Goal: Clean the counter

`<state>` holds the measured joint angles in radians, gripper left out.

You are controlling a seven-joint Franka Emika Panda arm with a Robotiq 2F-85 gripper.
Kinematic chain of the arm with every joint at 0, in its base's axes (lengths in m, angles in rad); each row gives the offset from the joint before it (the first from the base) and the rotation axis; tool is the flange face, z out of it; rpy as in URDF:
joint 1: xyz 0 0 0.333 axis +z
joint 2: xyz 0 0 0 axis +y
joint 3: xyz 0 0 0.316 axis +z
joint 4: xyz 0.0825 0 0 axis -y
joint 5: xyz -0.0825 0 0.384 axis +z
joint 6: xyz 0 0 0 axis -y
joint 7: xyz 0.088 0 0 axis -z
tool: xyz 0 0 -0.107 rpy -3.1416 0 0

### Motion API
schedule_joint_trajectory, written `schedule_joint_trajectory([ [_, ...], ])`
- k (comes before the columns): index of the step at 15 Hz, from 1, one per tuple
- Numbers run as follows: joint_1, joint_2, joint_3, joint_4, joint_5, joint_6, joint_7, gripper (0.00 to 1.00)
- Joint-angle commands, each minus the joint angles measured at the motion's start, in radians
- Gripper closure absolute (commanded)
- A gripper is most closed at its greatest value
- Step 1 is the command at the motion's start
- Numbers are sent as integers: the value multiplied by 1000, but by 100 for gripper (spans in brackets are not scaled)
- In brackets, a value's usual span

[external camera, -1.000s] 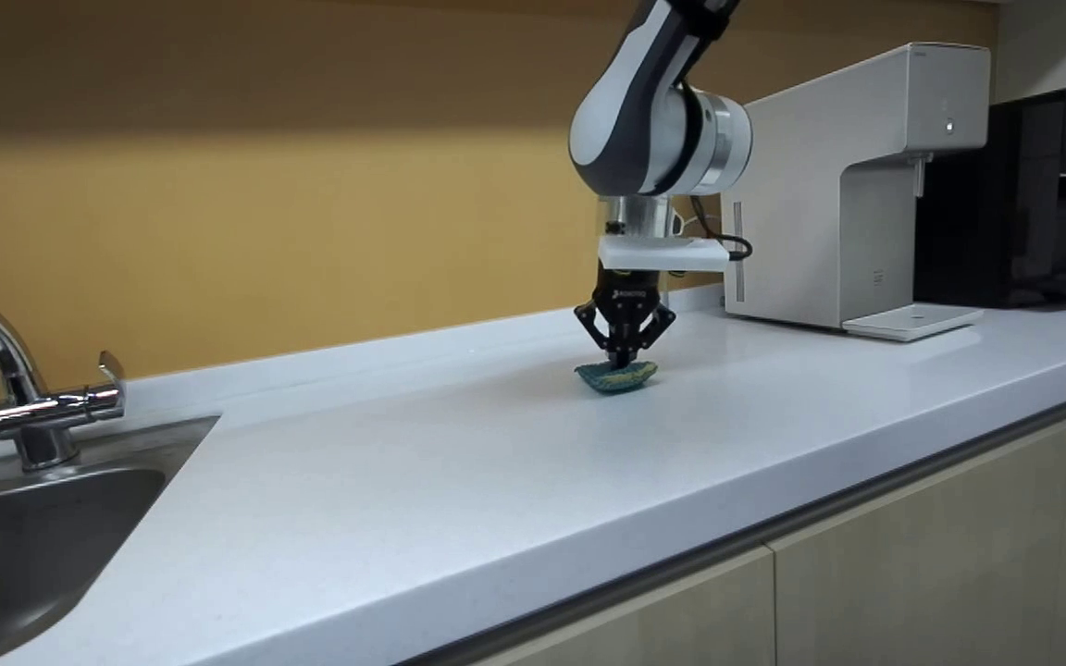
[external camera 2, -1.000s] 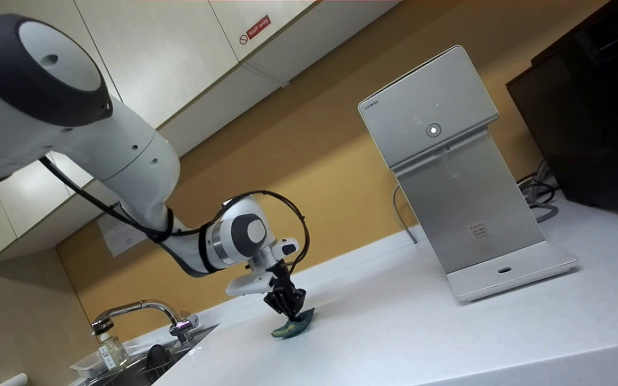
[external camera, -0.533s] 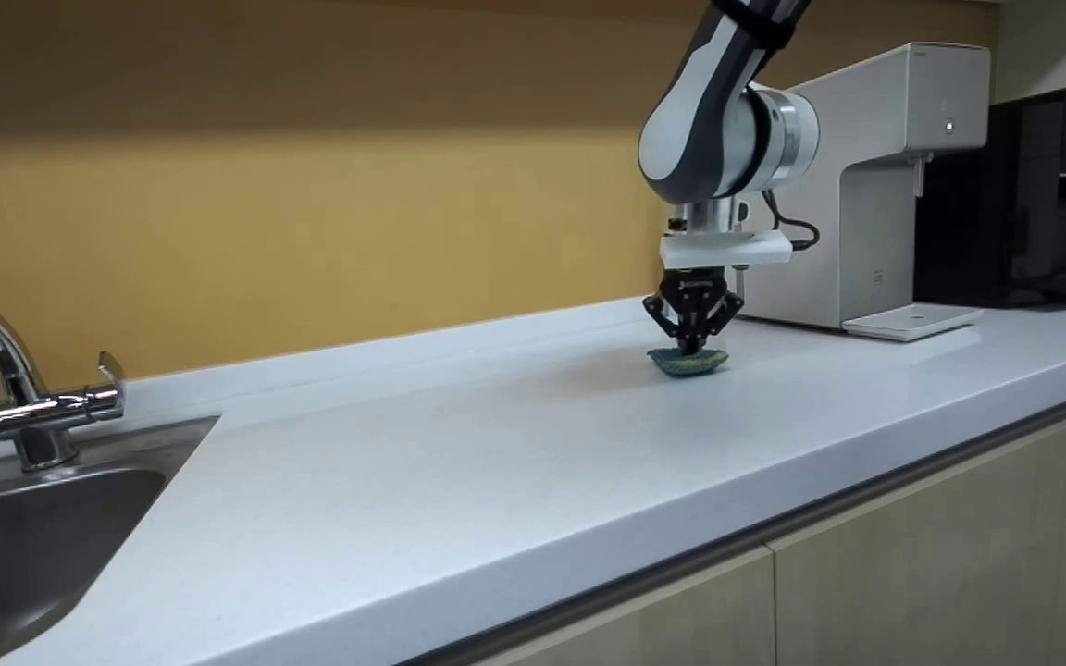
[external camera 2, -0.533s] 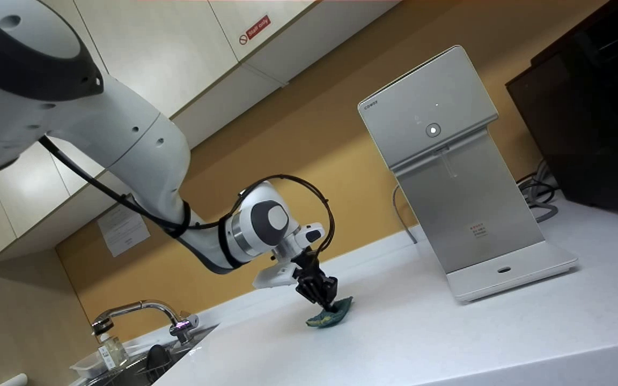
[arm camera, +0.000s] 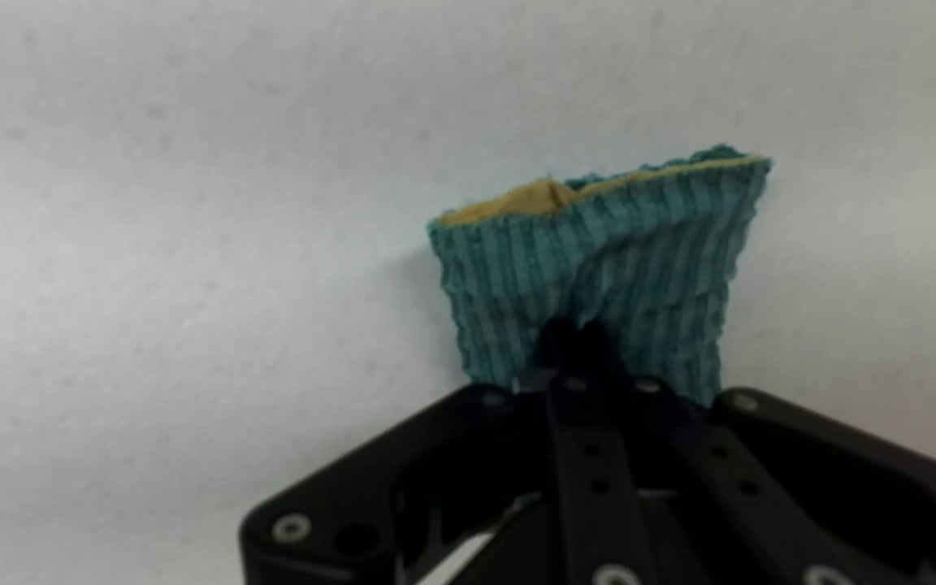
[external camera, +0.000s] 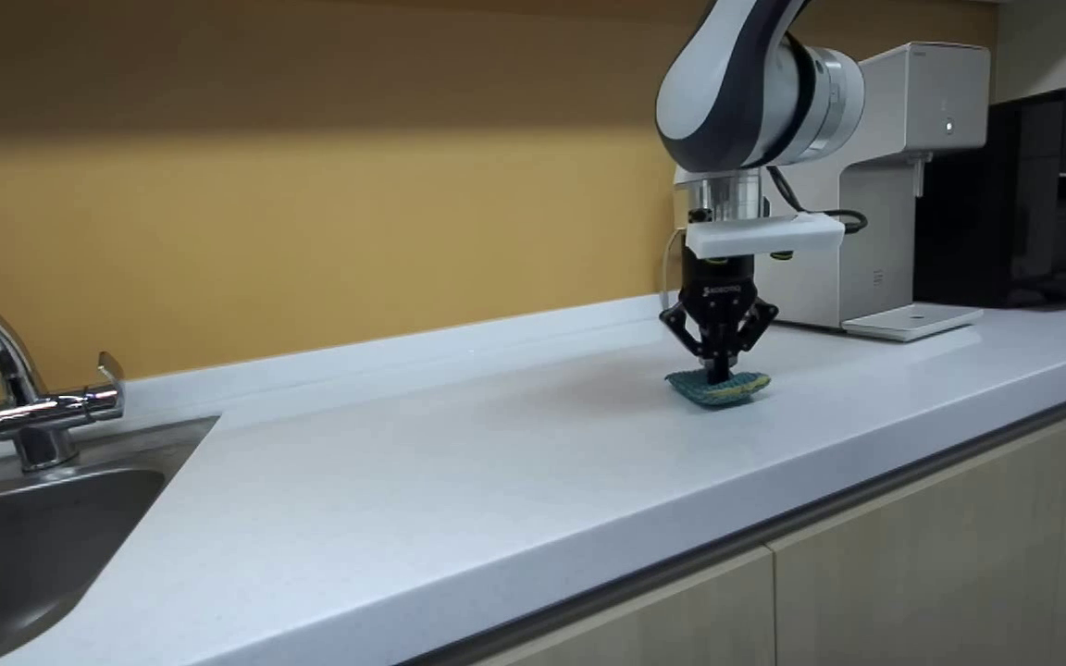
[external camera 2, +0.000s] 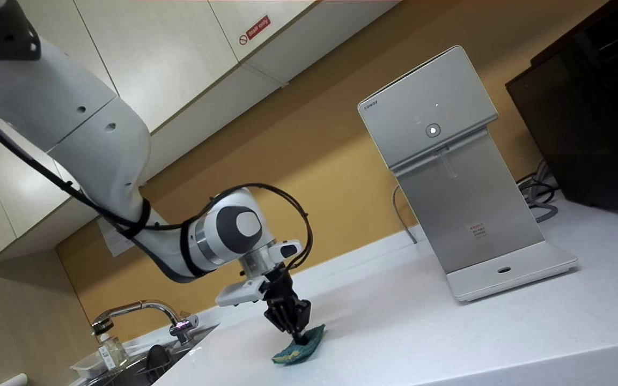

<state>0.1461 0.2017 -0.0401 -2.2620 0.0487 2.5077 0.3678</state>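
Note:
The white counter runs across both exterior views, and its surface fills the wrist view's background. A teal-green ribbed cloth or sponge with a yellow edge lies low at the counter surface; it also shows in an exterior view and in the wrist view. My gripper points straight down with its fingertips close together, pinching the middle of the sponge. The sponge's ends curl up beside the fingers. The sponge's underside is hidden, so I cannot tell how firmly it touches the counter.
A silver water dispenser with a drip tray stands behind and beside the arm. A black machine is beyond it. A steel sink with a faucet is at the far left. The yellow wall borders the back.
My gripper and the sponge slid along the counter toward the dispenser, then came forward toward the counter's front edge. The sponge stayed in the fingers throughout.

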Motion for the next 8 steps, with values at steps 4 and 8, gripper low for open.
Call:
schedule_joint_trajectory([
  [4,-1,16,155,-34,180,-36,-199,99],
  [8,1,87,153,47,128,8,-171,99],
])
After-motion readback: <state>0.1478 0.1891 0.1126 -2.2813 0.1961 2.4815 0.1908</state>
